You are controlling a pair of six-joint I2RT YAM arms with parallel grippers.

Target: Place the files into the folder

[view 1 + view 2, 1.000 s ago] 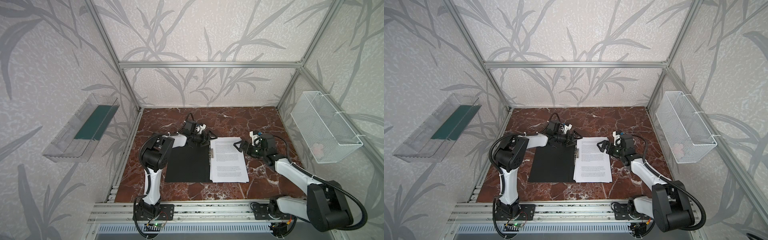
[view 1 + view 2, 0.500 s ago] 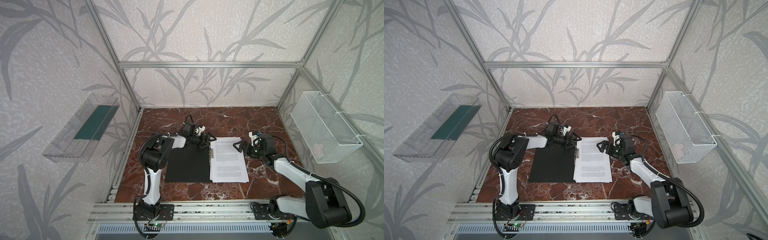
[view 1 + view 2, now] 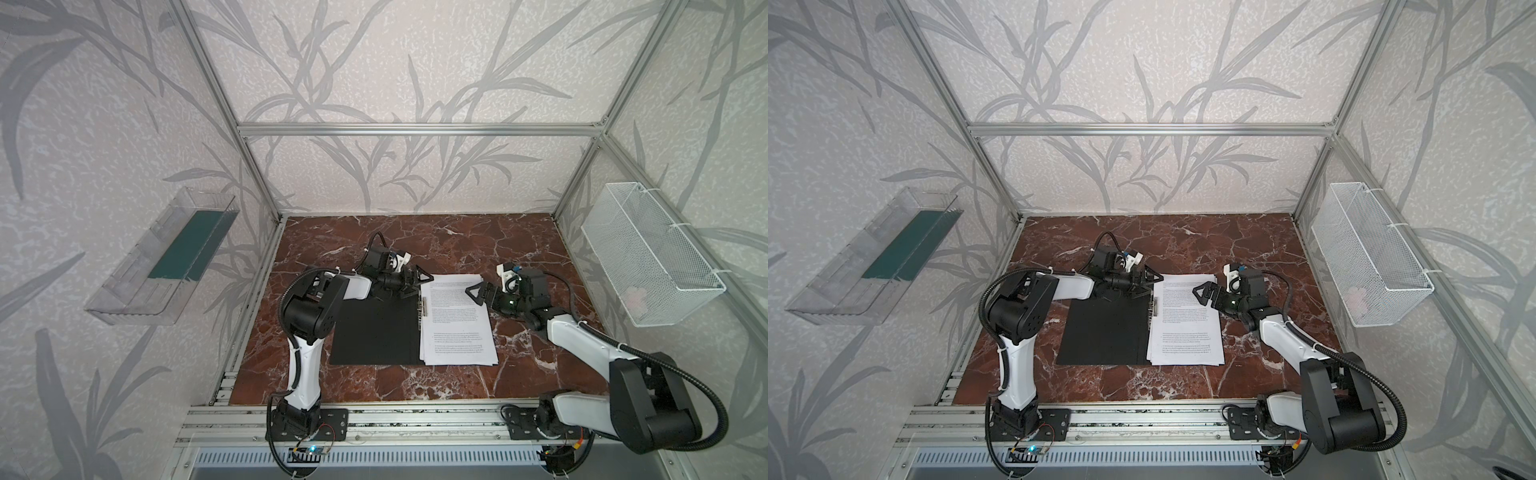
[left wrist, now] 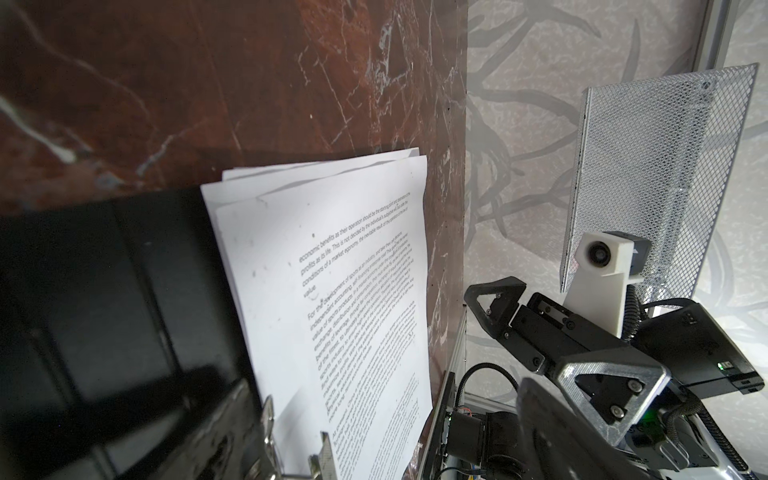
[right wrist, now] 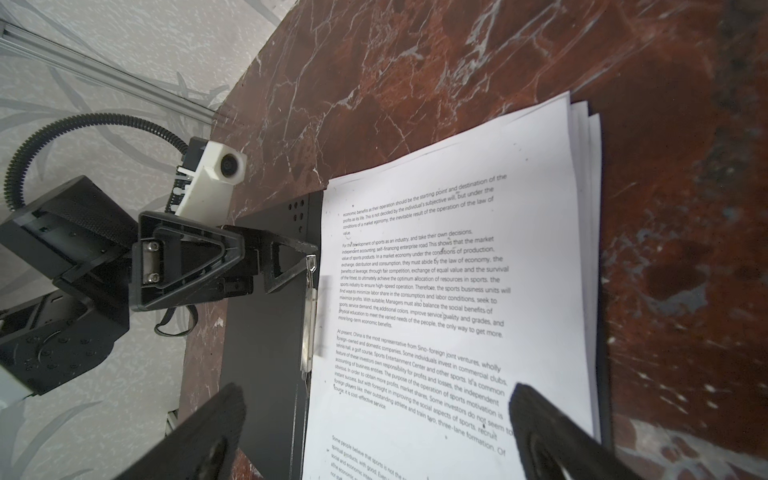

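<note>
Files (image 3: 457,324) stay on folder (image 3: 374,328) (left end effector (image 3: 415,284) edged closer).

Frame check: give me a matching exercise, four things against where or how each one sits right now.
1 files
2 folder
3 left end effector
4 wire basket

a hung up at the scene's right side
b open flat, black inside up
c open, beside the far end of the spine clip
d stacked on the folder's right half

Pairs: 1-d, 2-b, 3-c, 4-a

Left hand (image 3: 417,283) slightly nearer folder (image 3: 374,328)
</note>
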